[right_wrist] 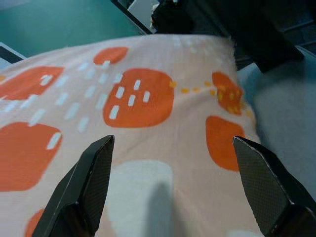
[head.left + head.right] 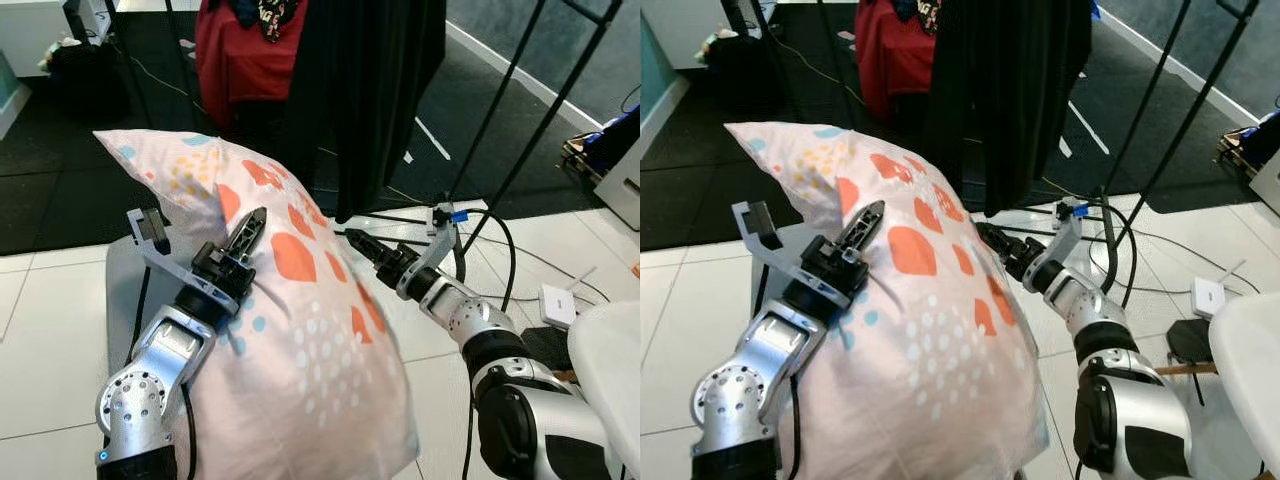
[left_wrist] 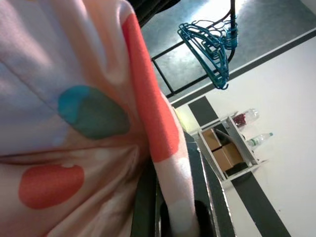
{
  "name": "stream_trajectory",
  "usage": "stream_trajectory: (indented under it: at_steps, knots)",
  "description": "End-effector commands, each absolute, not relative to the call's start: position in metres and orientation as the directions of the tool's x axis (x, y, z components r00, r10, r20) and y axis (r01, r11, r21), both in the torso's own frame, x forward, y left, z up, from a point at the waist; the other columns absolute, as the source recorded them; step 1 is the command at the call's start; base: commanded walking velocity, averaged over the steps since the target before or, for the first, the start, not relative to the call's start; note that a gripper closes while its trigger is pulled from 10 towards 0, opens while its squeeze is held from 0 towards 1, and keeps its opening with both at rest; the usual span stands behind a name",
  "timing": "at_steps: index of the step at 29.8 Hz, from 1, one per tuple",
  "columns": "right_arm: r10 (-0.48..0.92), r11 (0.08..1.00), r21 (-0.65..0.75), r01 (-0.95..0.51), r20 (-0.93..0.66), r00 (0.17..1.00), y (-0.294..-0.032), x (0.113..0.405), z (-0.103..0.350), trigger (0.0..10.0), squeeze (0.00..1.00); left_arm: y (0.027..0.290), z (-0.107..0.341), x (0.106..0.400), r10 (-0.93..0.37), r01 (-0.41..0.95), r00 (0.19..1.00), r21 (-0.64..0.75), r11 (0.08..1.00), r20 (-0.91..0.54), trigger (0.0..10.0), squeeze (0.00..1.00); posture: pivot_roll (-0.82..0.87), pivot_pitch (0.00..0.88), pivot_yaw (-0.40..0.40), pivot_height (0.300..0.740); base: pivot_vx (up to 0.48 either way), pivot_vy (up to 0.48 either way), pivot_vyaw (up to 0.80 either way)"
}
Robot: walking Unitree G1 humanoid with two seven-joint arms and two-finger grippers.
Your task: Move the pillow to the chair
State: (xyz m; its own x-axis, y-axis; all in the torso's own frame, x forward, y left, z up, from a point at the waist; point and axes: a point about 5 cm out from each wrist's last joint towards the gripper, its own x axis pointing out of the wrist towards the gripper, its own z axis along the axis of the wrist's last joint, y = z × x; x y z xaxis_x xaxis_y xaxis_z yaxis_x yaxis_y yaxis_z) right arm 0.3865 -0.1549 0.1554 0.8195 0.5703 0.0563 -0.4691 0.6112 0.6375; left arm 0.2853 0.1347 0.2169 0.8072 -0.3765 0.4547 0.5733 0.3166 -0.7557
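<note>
A big pink pillow [image 2: 300,330] with orange, teal and white spots stands tilted between my two arms, its lower part over a grey chair seat [image 2: 122,285]. On the pillow's left face my left gripper [image 2: 248,232] is shut, pinching a fold of fabric [image 3: 173,197] between its fingers. My right gripper [image 2: 362,245] is just off the pillow's right side. In the right wrist view both fingers [image 1: 84,187] stand wide apart and open in front of the spotted cloth [image 1: 148,98].
Black clothes [image 2: 370,80] hang on a rack just behind the pillow, and a red cloth lies draped over furniture farther back. Black rack poles [image 2: 520,150], cables and a white box [image 2: 558,303] lie on the floor at right. A white rounded object [image 2: 610,370] is at the far right.
</note>
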Motion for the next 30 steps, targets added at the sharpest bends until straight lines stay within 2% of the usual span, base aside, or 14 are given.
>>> stream_trajectory:
  at_steps: [1,2,3,10,12,14,17,23,30]
  knots:
    - [0.565,0.606,0.647,-0.464,0.061,0.823,-0.1583,0.3850,0.1533,10.0,0.00,0.1282,0.2328,0.2789,-0.394,0.654,0.749,-0.691,0.308,0.533,8.2,0.00,-0.14,0.080,-0.053,0.685,0.000,0.000,0.00]
    - [0.565,0.606,0.647,-0.464,0.061,0.823,-0.1584,0.3849,0.1531,10.0,0.00,0.1275,0.2326,0.2790,-0.395,0.651,0.751,-0.691,0.313,0.529,8.2,0.00,-0.14,0.079,-0.054,0.690,0.000,0.000,0.00]
    - [0.565,0.605,0.647,-0.464,0.062,0.823,-0.1582,0.3851,0.1535,10.0,0.00,0.1270,0.2327,0.2793,-0.395,0.650,0.752,-0.690,0.317,0.527,10.0,0.00,-0.14,0.078,-0.057,0.695,0.000,0.000,0.00]
    - [0.569,0.603,0.644,-0.471,0.067,0.820,-0.1563,0.3863,0.1563,10.0,0.00,0.1278,0.2354,0.2800,-0.391,0.658,0.749,-0.666,0.351,0.535,10.0,0.00,-0.14,0.072,-0.063,0.725,0.000,0.000,0.00]
    - [0.572,0.602,0.643,-0.474,0.067,0.817,-0.1553,0.3864,0.1566,10.0,0.00,0.1298,0.2336,0.2818,-0.371,0.634,0.772,-0.661,0.401,0.516,10.0,0.00,-0.14,0.075,-0.067,0.735,0.000,0.000,0.00]
    - [0.572,0.602,0.643,-0.474,0.067,0.817,-0.1553,0.3864,0.1566,10.0,0.00,0.1298,0.2336,0.2818,-0.371,0.634,0.772,-0.661,0.401,0.516,10.0,0.00,-0.14,0.075,-0.067,0.735,0.000,0.000,0.00]
    - [0.575,0.602,0.640,-0.477,0.066,0.815,-0.1552,0.3863,0.1567,10.0,0.00,0.1305,0.2286,0.2849,-0.349,0.595,0.804,-0.649,0.474,0.482,10.0,0.00,-0.15,0.073,-0.066,0.740,0.000,0.000,0.00]
    - [0.579,0.601,0.638,-0.482,0.067,0.812,-0.1557,0.3861,0.1571,10.0,0.00,0.1289,0.2290,0.2860,-0.359,0.588,0.809,-0.634,0.503,0.465,10.0,0.00,-0.15,0.065,-0.071,0.740,0.000,0.000,0.00]
    - [0.584,0.612,0.621,-0.490,0.063,0.809,-0.1555,0.3859,0.1573,10.0,0.00,0.1259,0.2297,0.2865,-0.376,0.585,0.811,-0.617,0.527,0.448,10.0,0.00,-0.15,0.064,-0.072,0.740,-0.480,0.000,0.00]
